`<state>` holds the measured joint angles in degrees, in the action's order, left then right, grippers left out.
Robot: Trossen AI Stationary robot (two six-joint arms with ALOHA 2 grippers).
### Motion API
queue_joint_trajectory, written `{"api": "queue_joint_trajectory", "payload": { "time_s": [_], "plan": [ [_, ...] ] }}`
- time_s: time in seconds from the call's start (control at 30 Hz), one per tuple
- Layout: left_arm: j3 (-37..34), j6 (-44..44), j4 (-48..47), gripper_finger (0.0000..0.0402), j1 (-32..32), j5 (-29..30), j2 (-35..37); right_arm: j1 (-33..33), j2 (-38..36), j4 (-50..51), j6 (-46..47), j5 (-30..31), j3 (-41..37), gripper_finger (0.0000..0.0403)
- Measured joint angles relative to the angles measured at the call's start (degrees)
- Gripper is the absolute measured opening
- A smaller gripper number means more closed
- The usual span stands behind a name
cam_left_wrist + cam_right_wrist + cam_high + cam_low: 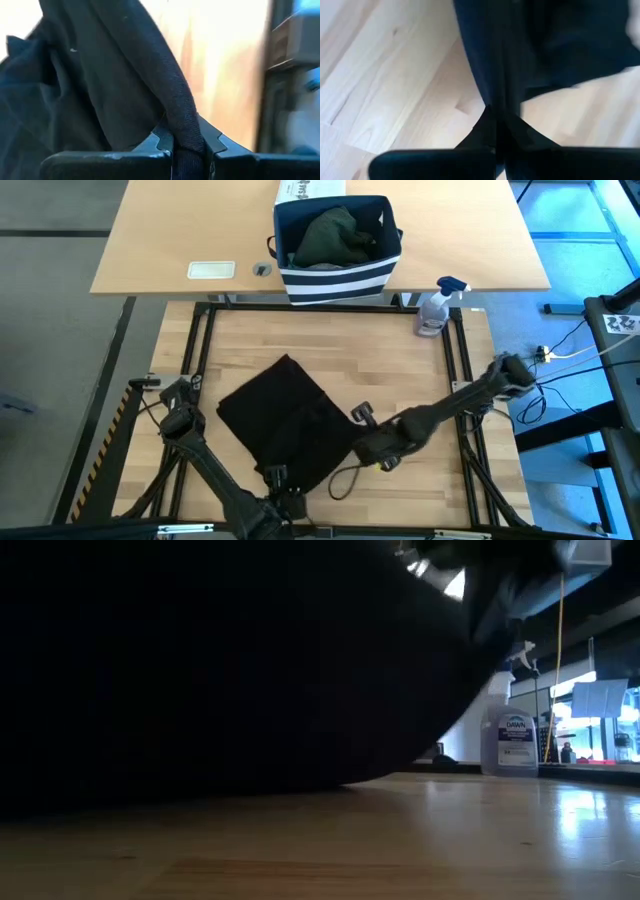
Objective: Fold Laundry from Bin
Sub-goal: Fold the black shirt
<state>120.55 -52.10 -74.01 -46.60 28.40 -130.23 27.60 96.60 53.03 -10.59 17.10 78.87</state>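
Two grippers at work: both arms were raised over the near side of the table, each pinching the same black garment (pixel 285 425).
Left gripper: the left gripper (pixel 186 150) sat at the near-left corner of the cloth, its fingers closed on a ridge of black fabric that ran up between them.
Black garment: it lay spread on the wooden table (pixel 400 370) at centre-left, its far corner pointing toward the bin and its near edge bunched between the two arms; in the low view it filled most of the frame as a dark mass.
Right gripper: the right gripper (pixel 501 130) was at the near-right edge of the cloth, its fingers shut on a thin fold of the same garment.
Bin: the bin (pixel 338 278) stood at the far side, well apart from the arms, with dark green laundry (pixel 335 235) heaped inside.
Spray bottle: a spray bottle (pixel 435 310) stood at the far right of the table, clear of the cloth.
Step in hand: probably lifting or drawing the near edge to flatten or fold the piece.
Doing it well: both hands should move together at matching height, keeping the edge taut between them without slipping.
Risk: uneven pulling would likely skew the cloth or drag a wrinkle across it.
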Motion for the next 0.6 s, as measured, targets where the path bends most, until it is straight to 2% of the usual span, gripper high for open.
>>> {"api": "queue_joint_trajectory", "payload": {
  "time_s": [0.27,0.47,0.6],
  "plan": [
    [7.9,0.7,-0.3,0.0024,-0.8,7.6,0.0,2.1,-9.9,-1.3,1.4,7.6,0.0,0.0],
    [11.3,1.1,-1.5,0.0024,-0.9,11.3,0.0,2.0,-12.2,-3.8,-1.2,13.3,0.0,0.0],
    [11.9,-3.6,-5.1,0.0024,-1.0,12.6,0.0,0.3,-12.2,-6.6,-4.7,15.4,0.0,0.0]
  ]
}}
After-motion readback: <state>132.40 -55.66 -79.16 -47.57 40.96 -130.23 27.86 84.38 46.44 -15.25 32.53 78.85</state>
